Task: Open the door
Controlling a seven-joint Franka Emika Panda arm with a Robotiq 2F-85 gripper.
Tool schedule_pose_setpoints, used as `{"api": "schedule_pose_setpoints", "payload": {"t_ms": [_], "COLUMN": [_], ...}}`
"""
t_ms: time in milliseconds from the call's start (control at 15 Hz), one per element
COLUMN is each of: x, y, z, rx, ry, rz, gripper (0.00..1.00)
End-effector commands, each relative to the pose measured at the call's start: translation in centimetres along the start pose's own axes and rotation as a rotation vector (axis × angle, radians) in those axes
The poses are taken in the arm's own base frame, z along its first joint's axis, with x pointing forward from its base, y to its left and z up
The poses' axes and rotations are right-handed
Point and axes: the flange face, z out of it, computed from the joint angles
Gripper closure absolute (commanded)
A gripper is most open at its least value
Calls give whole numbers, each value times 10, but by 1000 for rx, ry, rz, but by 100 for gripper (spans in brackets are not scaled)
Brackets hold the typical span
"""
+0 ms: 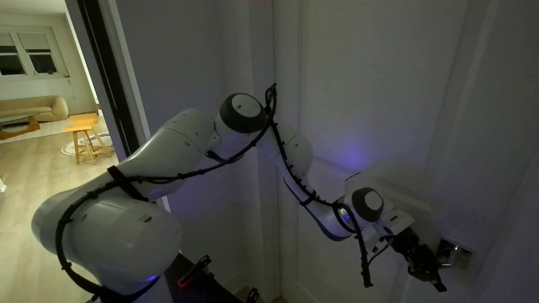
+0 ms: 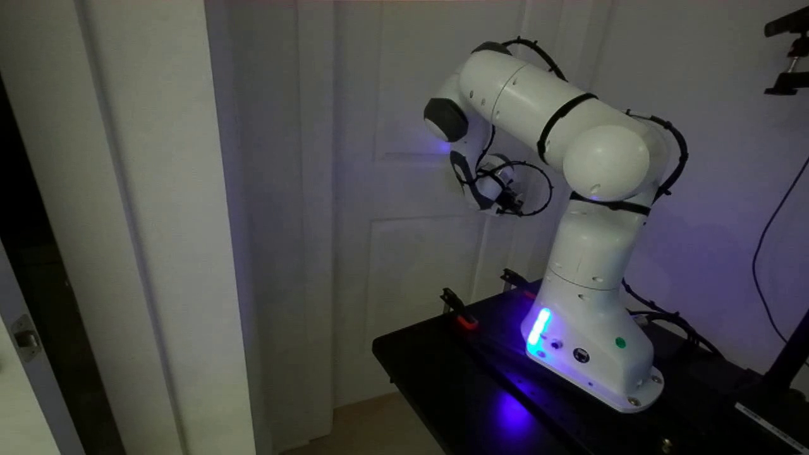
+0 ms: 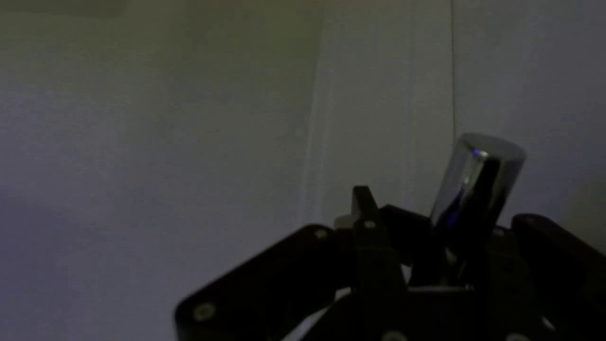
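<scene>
The tall white panelled door fills the right half of an exterior view and stands behind the arm in another exterior view. Near its edge is a silver square plate, low at the right. In the wrist view the shiny round lever handle slants upward, its free end clear of the jaws. My black gripper has fingers on both sides of that lever and appears shut on it. The right finger and the lever's base are dark and mostly hidden. Whether the door stands ajar I cannot tell.
The arm's base is on a black table with clamps along its edge. A dark frame borders a lit room with a wooden stool. White wall projects beside the door. A loose cable hangs along the arm.
</scene>
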Motion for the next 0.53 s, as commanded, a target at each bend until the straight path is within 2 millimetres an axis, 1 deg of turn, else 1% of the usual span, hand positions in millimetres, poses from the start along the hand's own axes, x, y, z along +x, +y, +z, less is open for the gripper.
{"api": "schedule_pose_setpoints", "payload": {"t_ms": [0,267,467], "x": [-13,-27,-30], "y": [35,29,24], "z": [36,44,47], "rx": [-98,-92,-87], "ry": [74,85,92], "rz": [47,129,195], "gripper": [99,99,99]}}
